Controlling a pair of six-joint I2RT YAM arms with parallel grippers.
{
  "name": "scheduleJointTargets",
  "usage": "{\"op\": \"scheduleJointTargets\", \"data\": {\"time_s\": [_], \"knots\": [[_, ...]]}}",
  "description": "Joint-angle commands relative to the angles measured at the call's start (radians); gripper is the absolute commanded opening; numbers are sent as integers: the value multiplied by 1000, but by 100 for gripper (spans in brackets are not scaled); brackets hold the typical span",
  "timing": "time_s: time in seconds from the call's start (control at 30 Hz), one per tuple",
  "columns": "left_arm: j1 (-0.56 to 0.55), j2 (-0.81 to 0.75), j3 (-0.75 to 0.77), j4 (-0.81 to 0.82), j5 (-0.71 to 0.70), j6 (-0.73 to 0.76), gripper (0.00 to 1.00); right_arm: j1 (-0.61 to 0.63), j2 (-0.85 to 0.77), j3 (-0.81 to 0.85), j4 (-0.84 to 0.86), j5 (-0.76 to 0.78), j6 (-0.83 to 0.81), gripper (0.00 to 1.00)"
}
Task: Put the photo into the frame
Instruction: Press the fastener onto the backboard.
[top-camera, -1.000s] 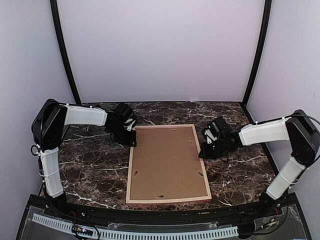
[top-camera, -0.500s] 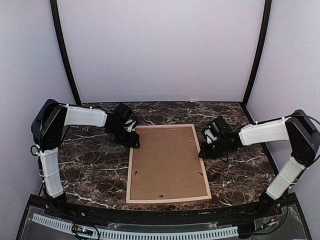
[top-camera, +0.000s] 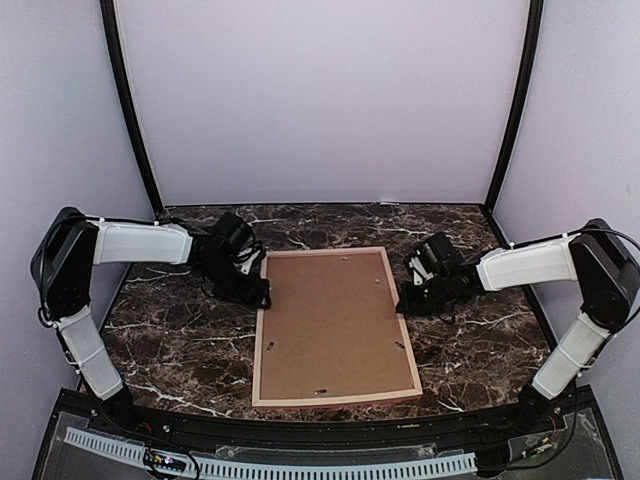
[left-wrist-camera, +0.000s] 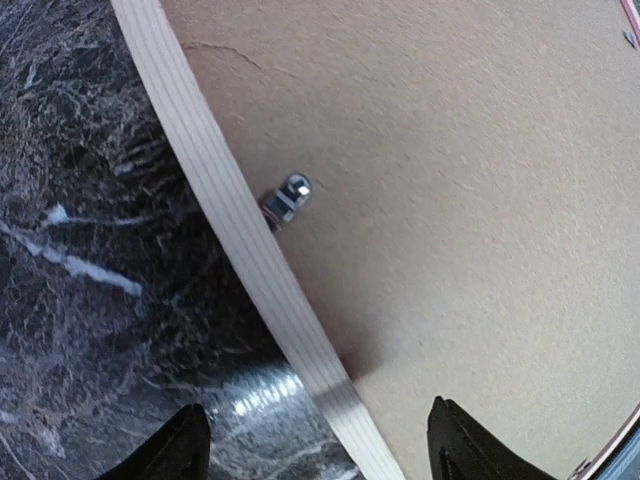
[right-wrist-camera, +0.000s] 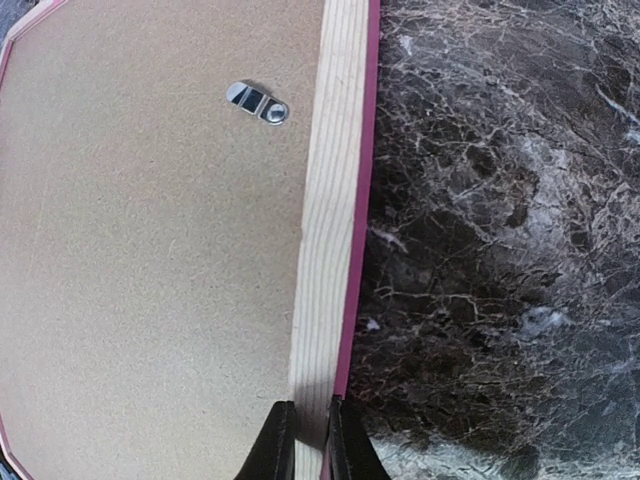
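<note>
The frame (top-camera: 258, 352) lies face down mid-desk (top-camera: 175, 335), brown backing board (top-camera: 335, 320) up. The left end effector (left-wrist-camera: 315, 452) is open astride the left rail. The right end effector (right-wrist-camera: 305, 440) is closed, its tips over the right rail.

- Left arm (top-camera: 140, 242) stretched low across from the left — left gripper (left-wrist-camera: 315, 448) pointing down, fingers spread wide.
- Right gripper (right-wrist-camera: 308, 445) low too, fingers almost together.
</note>
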Motion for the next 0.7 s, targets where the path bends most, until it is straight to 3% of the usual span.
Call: {"op": "scheduleJointTargets", "data": {"time_s": [0.0, 0.43, 0.67], "knots": [[-59, -115, -81, -35, 3, -35, 78, -8, 52, -6, -10, 50, 17, 10], [-244, -125, -140, -66, -104, -130, 83, -8, 45, -21, -4, 46, 30, 10], [-273, -91, -138, -81, -133, -160, 77, -7, 44, -35, 4, 41, 29, 10]]}}
